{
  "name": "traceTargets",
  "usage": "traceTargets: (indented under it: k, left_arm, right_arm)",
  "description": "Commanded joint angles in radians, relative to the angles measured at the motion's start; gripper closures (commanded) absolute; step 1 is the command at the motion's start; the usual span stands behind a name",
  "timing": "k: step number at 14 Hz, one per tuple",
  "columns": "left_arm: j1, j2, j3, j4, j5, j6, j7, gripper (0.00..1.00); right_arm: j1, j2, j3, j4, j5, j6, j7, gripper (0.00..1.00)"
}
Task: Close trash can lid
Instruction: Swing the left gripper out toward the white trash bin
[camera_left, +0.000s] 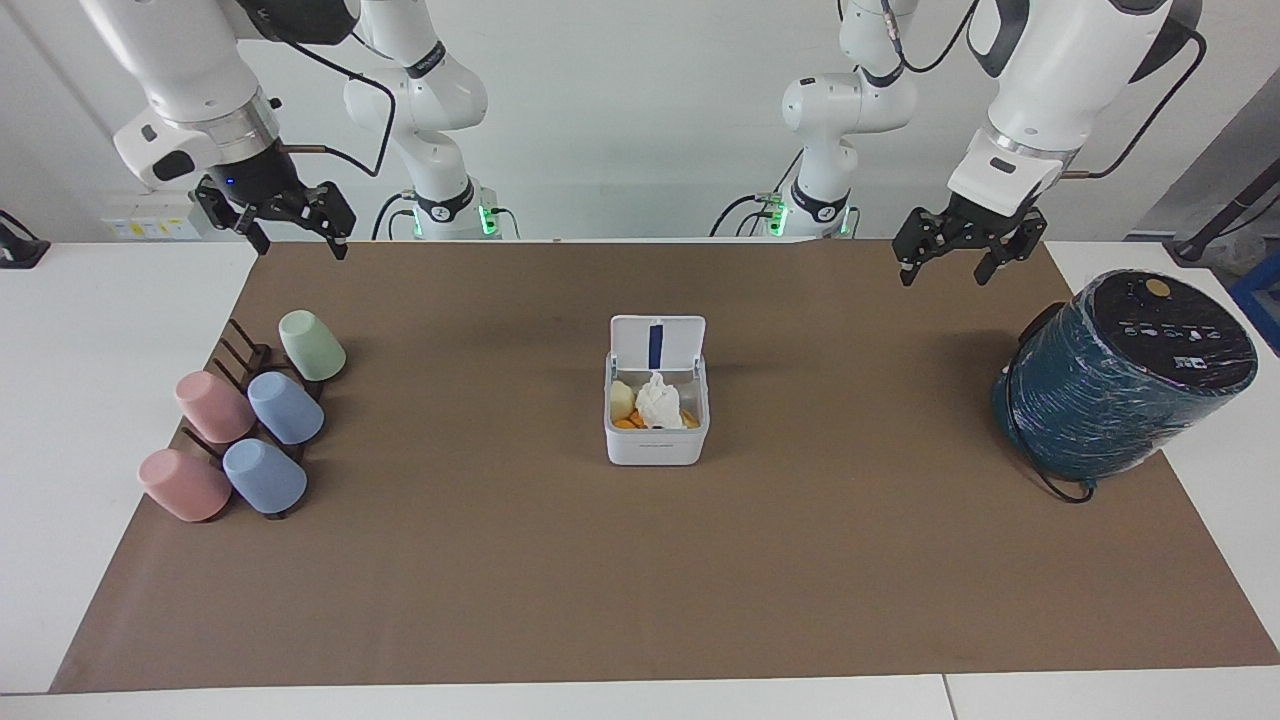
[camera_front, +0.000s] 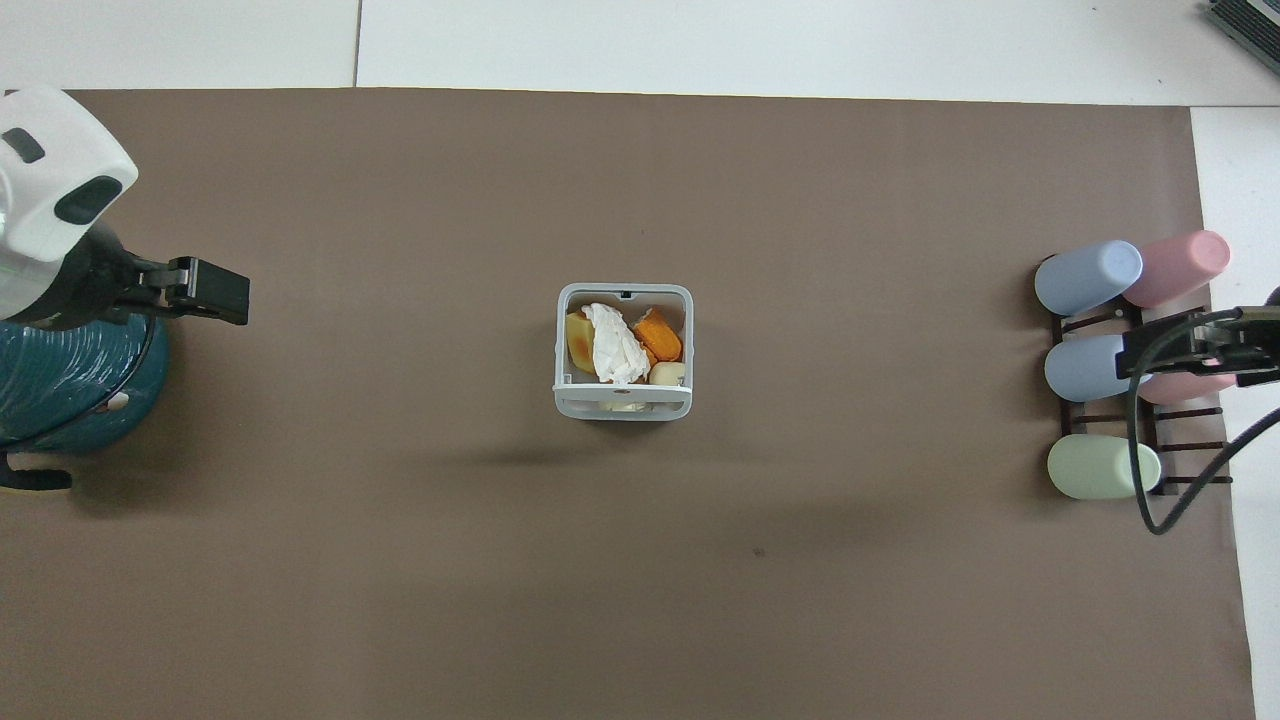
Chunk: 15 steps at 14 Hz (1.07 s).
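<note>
The small white trash can (camera_left: 655, 442) stands in the middle of the brown mat, holding a crumpled white tissue and orange and yellow scraps. Its lid (camera_left: 657, 345) stands upright on the hinge at the side nearer the robots, its inner face with the blue strip showing. In the overhead view the can (camera_front: 561, 340) shows from above and the lid (camera_front: 623, 402) edge-on. My left gripper (camera_left: 945, 265) is open and empty, up in the air beside the teal cylinder; it also shows in the overhead view (camera_front: 215, 290). My right gripper (camera_left: 295, 235) is open and empty, raised over the cup rack (camera_front: 1185, 350).
A large dark teal wrapped cylinder (camera_left: 1125, 375) with a black top stands at the left arm's end of the mat (camera_front: 70, 390). A dark rack with several pink, blue and green cups (camera_left: 250, 420) lies at the right arm's end (camera_front: 1100, 360).
</note>
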<state>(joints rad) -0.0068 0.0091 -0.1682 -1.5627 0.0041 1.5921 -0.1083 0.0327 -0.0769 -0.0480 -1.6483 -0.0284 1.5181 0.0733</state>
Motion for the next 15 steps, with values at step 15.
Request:
traceTargets:
  k: [15]
  left_arm:
    - [0.025, -0.031, 0.001, -0.043, -0.027, 0.025, 0.064, 0.0]
  right_arm:
    - [-0.008, -0.008, 0.005, 0.001, -0.002, -0.016, -0.029, 0.0]
